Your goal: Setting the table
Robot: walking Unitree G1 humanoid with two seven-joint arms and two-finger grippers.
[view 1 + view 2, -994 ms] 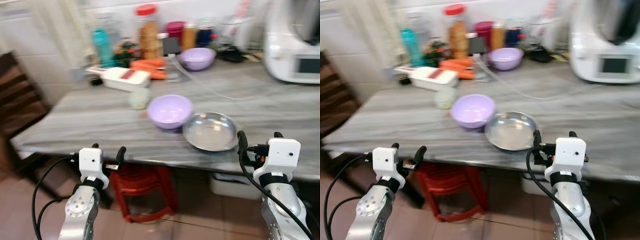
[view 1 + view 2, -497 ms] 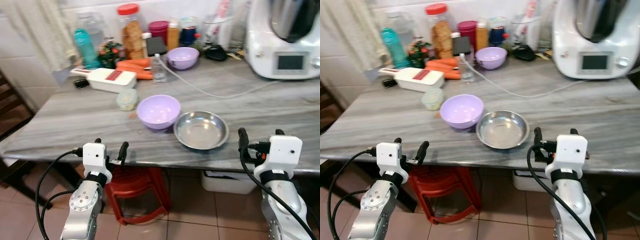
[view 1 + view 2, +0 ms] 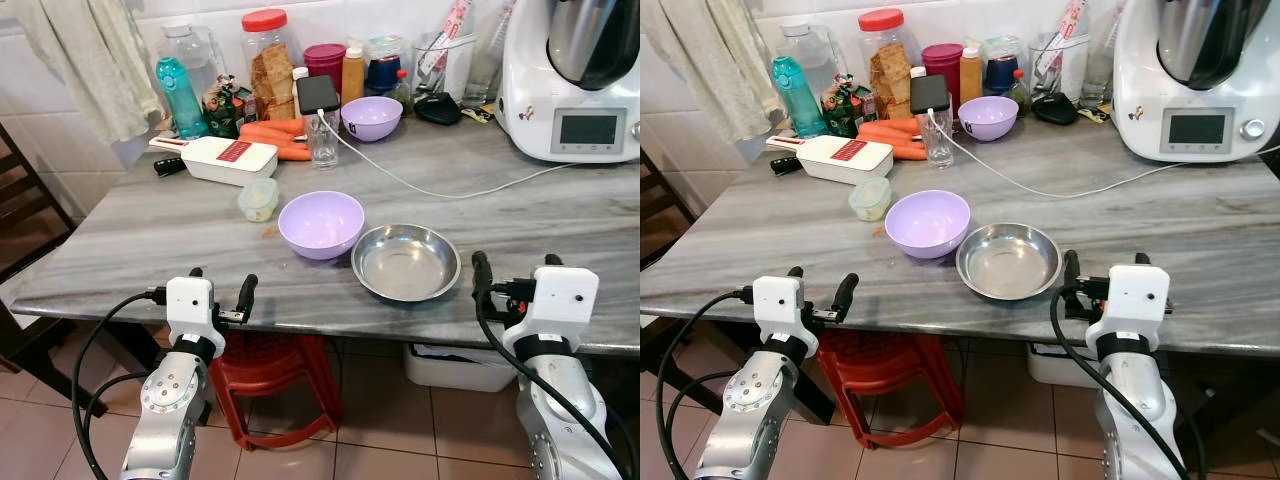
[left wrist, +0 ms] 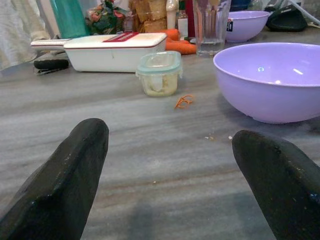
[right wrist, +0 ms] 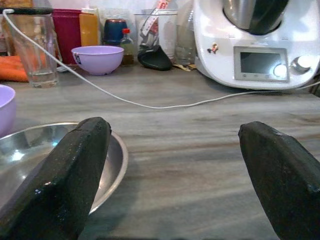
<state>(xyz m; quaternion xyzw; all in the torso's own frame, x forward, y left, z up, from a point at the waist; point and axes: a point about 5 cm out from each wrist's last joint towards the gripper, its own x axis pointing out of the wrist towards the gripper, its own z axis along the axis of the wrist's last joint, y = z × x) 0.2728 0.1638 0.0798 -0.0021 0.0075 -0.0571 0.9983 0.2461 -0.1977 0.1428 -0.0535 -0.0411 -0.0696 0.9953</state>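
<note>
I hold the left gripper (image 3: 220, 289) and right gripper (image 3: 512, 272) at the near edge of the table (image 3: 150, 240), fingers apart and empty. The steel bowl (image 3: 406, 261) sits near that edge, just left of the right gripper, touching the purple bowl (image 3: 321, 223) beside it.

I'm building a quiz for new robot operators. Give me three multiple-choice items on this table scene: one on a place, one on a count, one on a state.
1. What lies right beside the steel bowl?
A. a lilac bowl
B. the phone
C. the carrots

2. How many lilac bowls are on the table?
A. one
B. two
C. three

3. The pincers are:
A. shut on bowls
B. open, holding nothing
C. shut, holding nothing

Answers:
1 A, the near bowl sits at its rim.
2 B, another stands at the back.
3 B, left pincer and right pincer stand spread at the table edge.
</note>
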